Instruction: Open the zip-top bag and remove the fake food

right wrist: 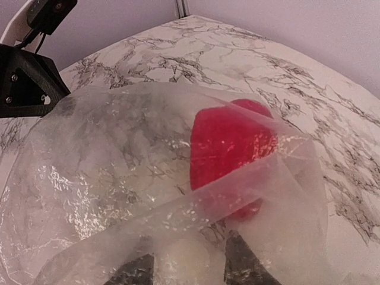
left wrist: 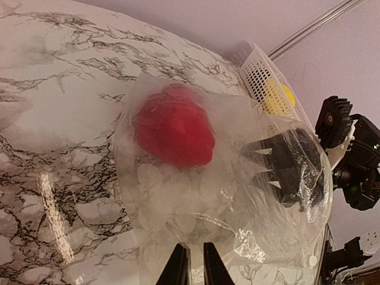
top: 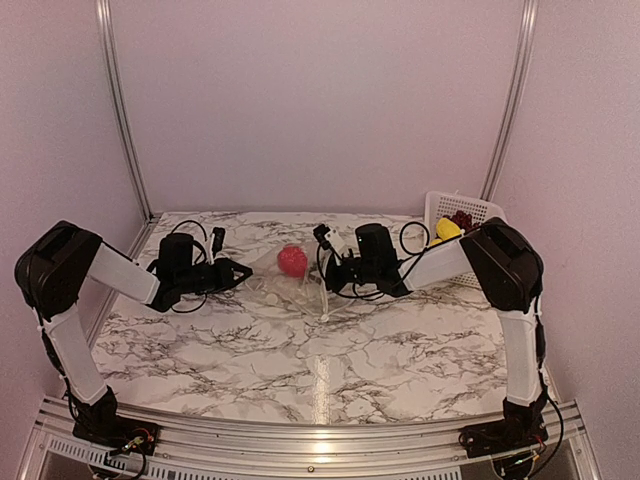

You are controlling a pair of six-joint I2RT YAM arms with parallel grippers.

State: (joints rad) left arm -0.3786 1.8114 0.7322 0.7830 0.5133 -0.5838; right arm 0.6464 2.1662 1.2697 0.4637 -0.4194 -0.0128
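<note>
Plainly, the zip-top bag (top: 285, 288) lies on the marble-patterned table (top: 250, 350), stretched between the 2 claws, with its long axis running from 1 claw to the other. The left claw (left wrist: 195, 250) is clenched on the bag's near edge, its fingers almost touching with film caught in the slit between them. The pouch spreads away straight ahead of it. The right claw (right wrist: 187, 254) faces it from the opposite end. Its fingers stand partly apart, veiled by a fold of film, and I cannot tell whether they grasp plastic, a pale lump, or nothing. Only 1 piece of fake food shows clearly inside: a red piece (left wrist: 175, 133), rounded, matte and bumpy. It sits ahead of the right claw and slightly to its right, and ahead of the left claw and slightly to its left. I judge the right claw the nearer. The film is clear, thin, crinkled and glossy, so it will likely fold and slide rather than hold shape. Which end carries the sealing strip is unclear. A white lattice basket (top: 440, 198) behind the right claw holds yellow and dark purple pieces.
</note>
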